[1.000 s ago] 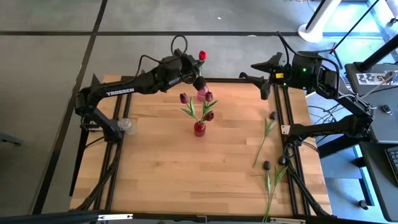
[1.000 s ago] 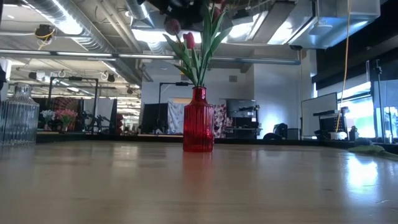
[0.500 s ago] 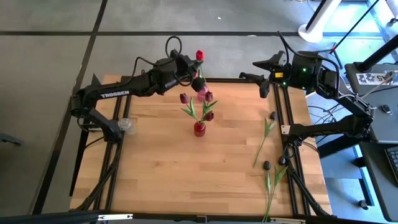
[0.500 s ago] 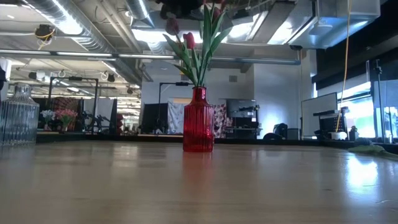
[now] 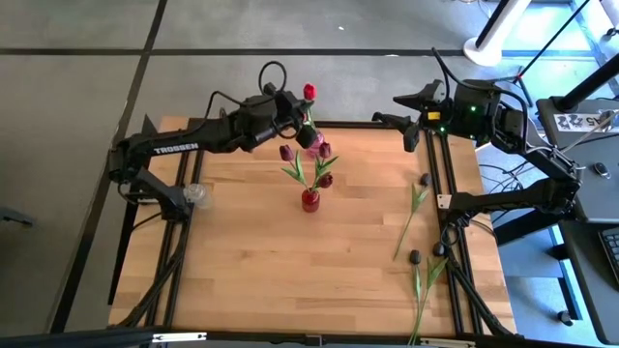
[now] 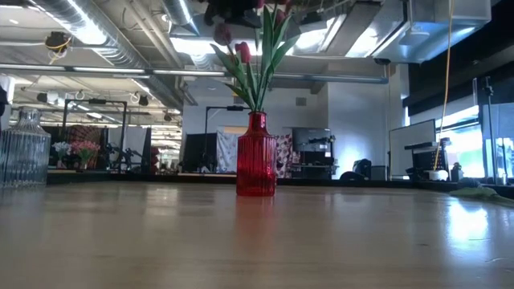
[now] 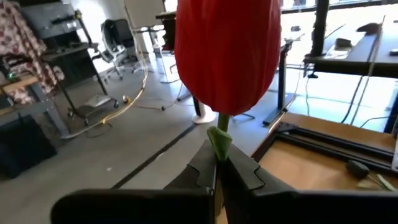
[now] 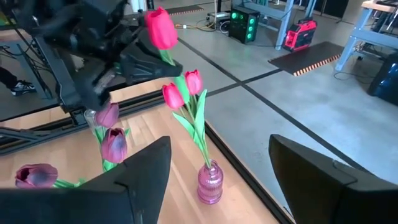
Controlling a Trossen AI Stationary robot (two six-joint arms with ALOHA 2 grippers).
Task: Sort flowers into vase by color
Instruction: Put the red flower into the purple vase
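Note:
My left gripper hovers over the far middle of the table, shut on a red tulip whose head stands above the fingers. Right below it a pink glass vase holds two red tulips. A red vase nearer the table's middle holds maroon tulips. Three black tulips lie flat on the right part of the table. My right gripper waits open at the far right corner. My left gripper pinches the red tulip's stem just below the head, between its two fingers. The fingers come from the table's left and lie across the stem. The tulip stands upright and is lifted; where its lower end sits is hidden.
A clear ribbed glass vase stands at the table's left edge, also seen in the low view. Dark rails run along both sides. The near half of the wooden table is bare but for tulips lying at its right.
My left arm has barely moved, still holding the red tulip above the pink vase. The gripper has stayed shut on the stem.

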